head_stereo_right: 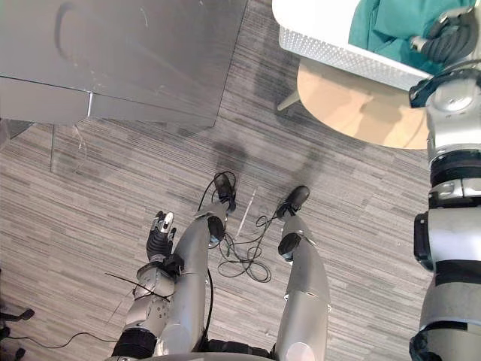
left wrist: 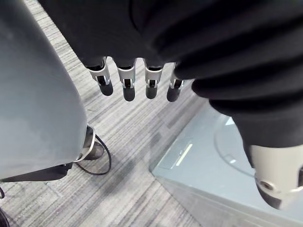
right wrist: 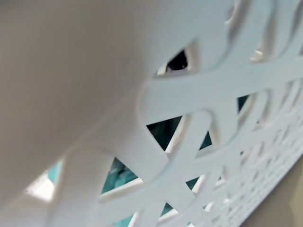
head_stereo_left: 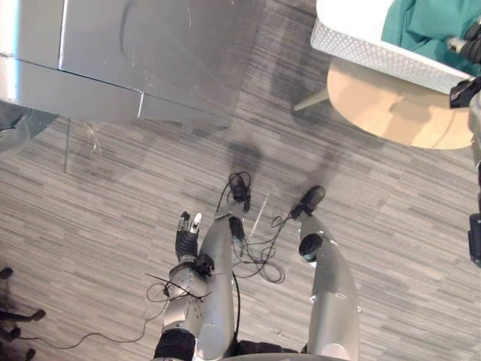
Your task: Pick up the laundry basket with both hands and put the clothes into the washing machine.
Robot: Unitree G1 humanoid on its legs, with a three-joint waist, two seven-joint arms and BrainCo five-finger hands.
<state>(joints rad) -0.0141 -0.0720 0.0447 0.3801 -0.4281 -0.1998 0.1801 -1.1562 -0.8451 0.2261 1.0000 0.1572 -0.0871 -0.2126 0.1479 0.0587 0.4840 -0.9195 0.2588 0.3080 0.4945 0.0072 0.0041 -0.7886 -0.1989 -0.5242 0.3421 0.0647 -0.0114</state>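
Observation:
A white lattice laundry basket [head_stereo_right: 338,49] stands on a round wooden table [head_stereo_right: 353,105] at the far right, with teal clothes [head_stereo_right: 383,22] inside. My right hand [head_stereo_right: 449,37] rests at the basket's near rim, over the clothes. The right wrist view looks at the basket wall [right wrist: 189,118] from very close, teal cloth showing through its holes. My left hand [head_stereo_left: 186,239] hangs low on the left, away from the basket, its fingers [left wrist: 125,82] straight and empty. The grey washing machine [head_stereo_left: 135,53] stands at the far left and is also visible past the left hand [left wrist: 227,161].
Grey striped carpet [head_stereo_left: 113,203] lies between the washing machine and the table. A table leg [head_stereo_left: 310,99] slants down to the floor. A black chair base [head_stereo_left: 13,320] sits at the lower left edge.

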